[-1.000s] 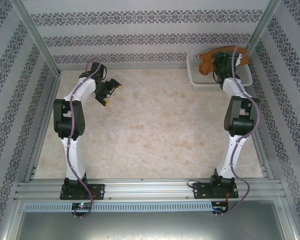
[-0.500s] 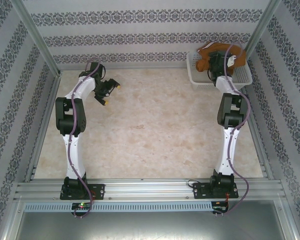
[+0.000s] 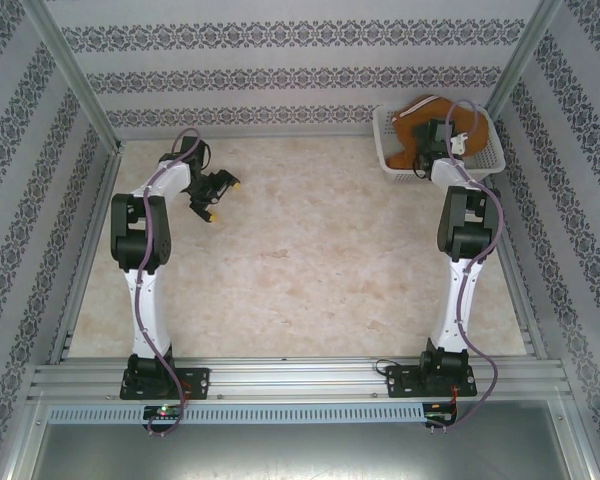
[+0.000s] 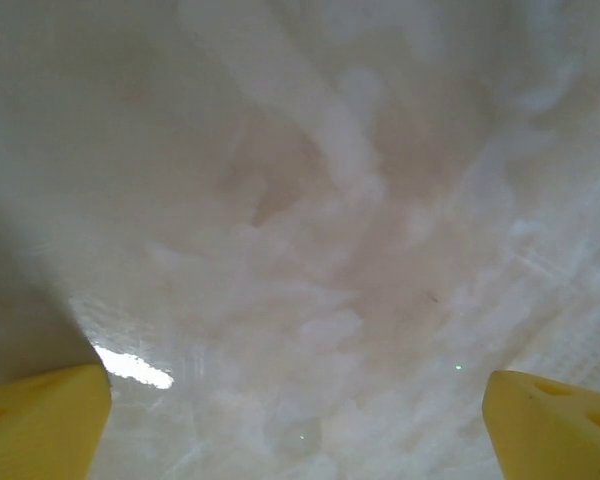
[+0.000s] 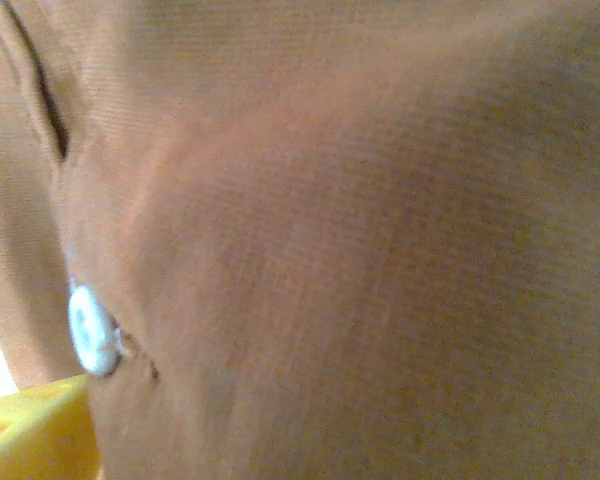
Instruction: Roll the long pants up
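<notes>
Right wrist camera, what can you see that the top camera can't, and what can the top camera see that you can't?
Right wrist camera: the fine weave of the long pants, a pale button, a stitched fold and one yellow fingertip, all very close up. Top camera: the white basket in the far right corner, the marbled table, both arms, and the left claw open over the table. Both: the rust-brown long pants, which the top camera shows bunched in that basket.
</notes>
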You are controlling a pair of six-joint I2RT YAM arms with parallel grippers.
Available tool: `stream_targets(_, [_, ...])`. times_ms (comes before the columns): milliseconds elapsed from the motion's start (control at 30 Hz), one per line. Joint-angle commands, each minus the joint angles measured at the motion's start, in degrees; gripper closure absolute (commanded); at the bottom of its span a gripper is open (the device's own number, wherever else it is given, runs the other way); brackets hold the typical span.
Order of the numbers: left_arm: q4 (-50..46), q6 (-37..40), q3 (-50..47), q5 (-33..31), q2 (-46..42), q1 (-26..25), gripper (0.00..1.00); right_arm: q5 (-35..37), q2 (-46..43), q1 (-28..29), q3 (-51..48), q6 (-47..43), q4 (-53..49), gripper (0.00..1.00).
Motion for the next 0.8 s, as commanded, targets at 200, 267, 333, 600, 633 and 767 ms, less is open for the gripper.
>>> stream_targets(200, [1.9, -0.7, -3.7, 1.5, -5.7, 0.6, 0.04, 2.5, -10.8, 0.8, 1.4, -4.3, -14.1, 0.03])
stream_targets(267, [2.3, -0.8, -4.2, 1.5, -6.2, 0.6, 0.04, 3.4, -13.9, 0.8, 1.2, -6.3, -16.5, 0.04])
stream_targets(333, [2.9, -1.0, -4.9, 1.7, -6.6, 0.6, 0.04, 4.2, -17.0, 0.7, 1.0, -8.1, -19.6, 0.03])
stream_targets(600, [5.0, -1.9, -6.8, 3.1, -7.2, 0.6, 0.04, -1.9, -21.0, -1.0, 5.6, -14.7, -31.8, 0.02])
stream_targets(633, [5.2, -2.1, -6.9, 3.4, -7.2, 0.6, 0.04, -2.9, -20.2, -1.3, 6.3, -15.2, -32.6, 0.02])
stream_targets(767, [5.9, -2.4, -8.2, 3.6, -8.4, 0.6, 0.04, -3.3, -20.5, -1.1, 5.8, -19.5, -31.0, 0.03])
